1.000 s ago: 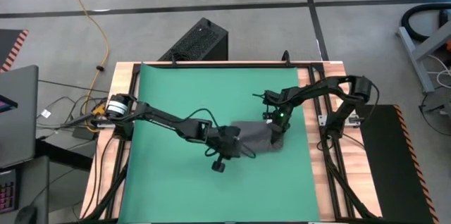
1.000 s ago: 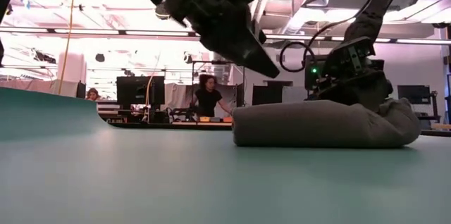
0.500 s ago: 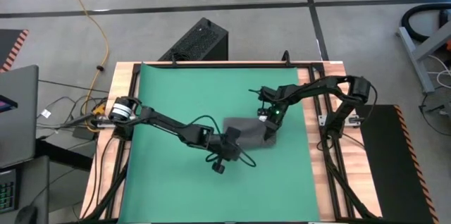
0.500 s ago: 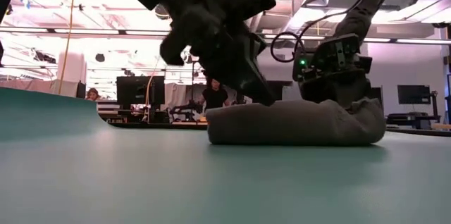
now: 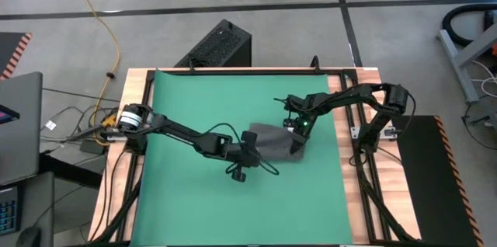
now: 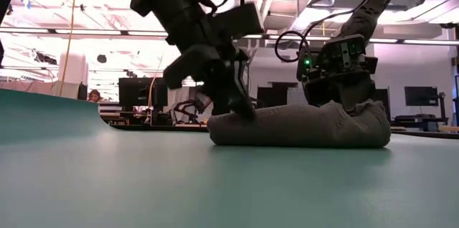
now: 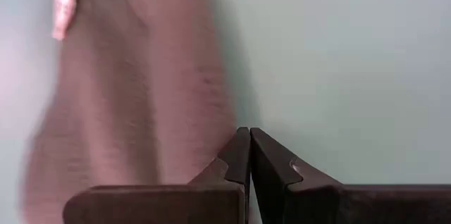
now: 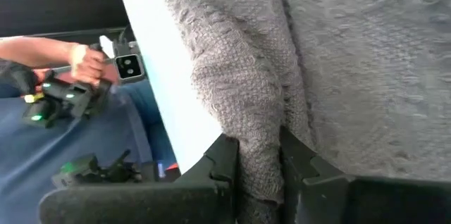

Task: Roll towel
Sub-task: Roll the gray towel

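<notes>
Both arms are dark, nearly black, built of slim jointed links with black cables looping loosely alongside them. The left arm (image 5: 178, 133) has a silver, round motor housing at its base. The right arm (image 5: 349, 101) carries a small green light near its wrist. Each gripper's fingers (image 7: 243, 155) are dark, flat, angular plates with stepped inner edges.

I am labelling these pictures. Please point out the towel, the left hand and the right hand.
towel (image 6: 301, 124), low view, middle of the roll.
left hand (image 7: 249, 155), left wrist view, shut fingertips.
right hand (image 8: 259, 159), right wrist view, fold pinched between fingers.
</notes>
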